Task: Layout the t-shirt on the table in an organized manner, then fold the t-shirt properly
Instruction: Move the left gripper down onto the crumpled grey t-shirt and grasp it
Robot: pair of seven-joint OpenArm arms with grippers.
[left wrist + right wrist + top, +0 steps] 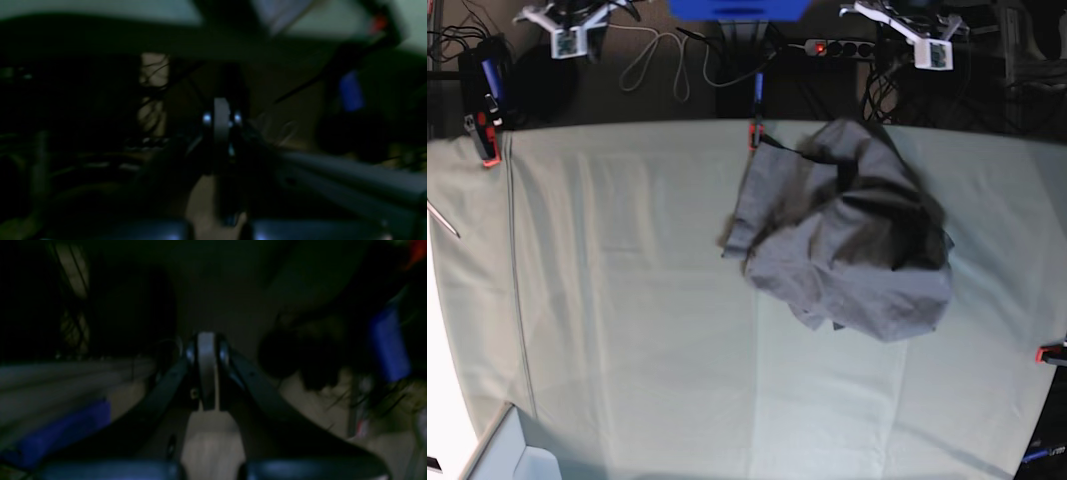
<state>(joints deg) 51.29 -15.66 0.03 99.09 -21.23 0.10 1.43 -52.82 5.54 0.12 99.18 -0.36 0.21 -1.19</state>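
Nearest your left wrist camera, the left gripper (222, 123) is clenched on nothing; the right gripper (206, 353) likewise. The t-shirt (847, 235) lies crumpled upper right of centre on the table (627, 300). Layout hasn't begun: you'll likely need to reach in and grasp an edge.

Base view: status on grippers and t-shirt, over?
Left gripper, right gripper shut, empty, off the table. T-shirt crumpled, untouched. Nothing in the way.

The base view looks straight down on the table (627, 300); both wrist views (dark, blurred) face along their tools.
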